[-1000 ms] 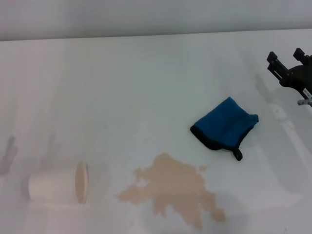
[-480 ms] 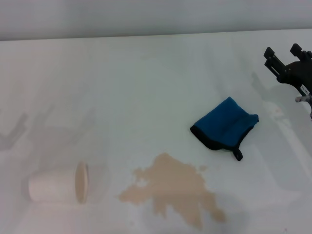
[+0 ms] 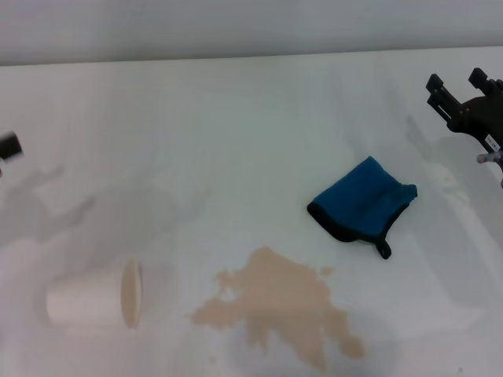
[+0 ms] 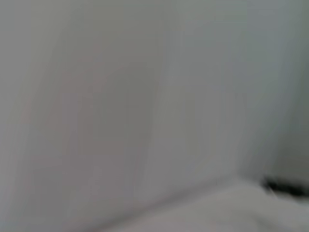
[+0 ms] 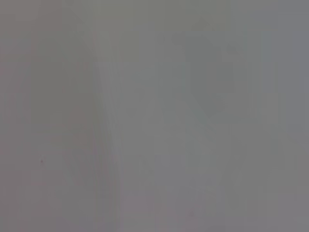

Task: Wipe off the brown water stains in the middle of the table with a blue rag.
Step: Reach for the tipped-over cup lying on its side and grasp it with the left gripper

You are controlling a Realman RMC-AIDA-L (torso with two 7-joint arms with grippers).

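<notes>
White glossy desk (image 3: 236, 133) as I see it from the head camera, filling nearly the whole view up to a pale wall at the far edge. Three items lie directly on it. The blue rag (image 3: 361, 206), folded, black-trimmed, with a small black loop at its near corner, lies right of centre. The brown water stains (image 3: 279, 308), a tan ragged-edged patch, spread near the front edge, just nearer than the rag and apart from it. A white paper cup (image 3: 94, 297) lies on its side at front left, well apart from the stains, its mouth toward them.
</notes>
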